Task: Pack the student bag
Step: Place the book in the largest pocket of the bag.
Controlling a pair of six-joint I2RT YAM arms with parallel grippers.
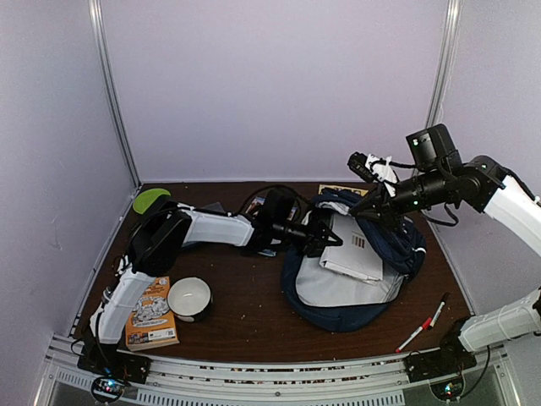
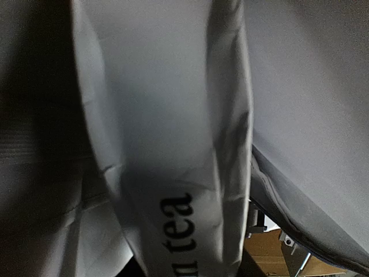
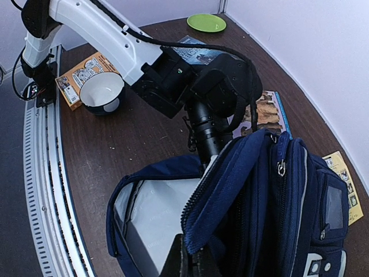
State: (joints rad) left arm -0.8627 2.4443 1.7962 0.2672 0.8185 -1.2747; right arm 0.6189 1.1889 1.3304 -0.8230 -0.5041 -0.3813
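The student bag (image 1: 338, 315) lies open right of the middle of the table, navy outside with a pale grey lining (image 3: 124, 202). A white packet (image 1: 353, 254) printed with dark letters rests in its mouth and fills the left wrist view (image 2: 167, 115). My left gripper (image 1: 325, 237) reaches into the opening by the packet; its jaws are partly open at the packet's edge. My right gripper (image 3: 193, 261) is shut on the bag's zipped flap edge (image 3: 230, 190) and holds it lifted, as the top view also shows (image 1: 372, 211).
A white bowl (image 1: 189, 298) and an orange book (image 1: 150, 315) sit near the left arm's base. A green plate (image 1: 150, 200) is at the back left. Books (image 3: 268, 112) lie behind the bag. Two markers (image 1: 423, 326) lie at the front right.
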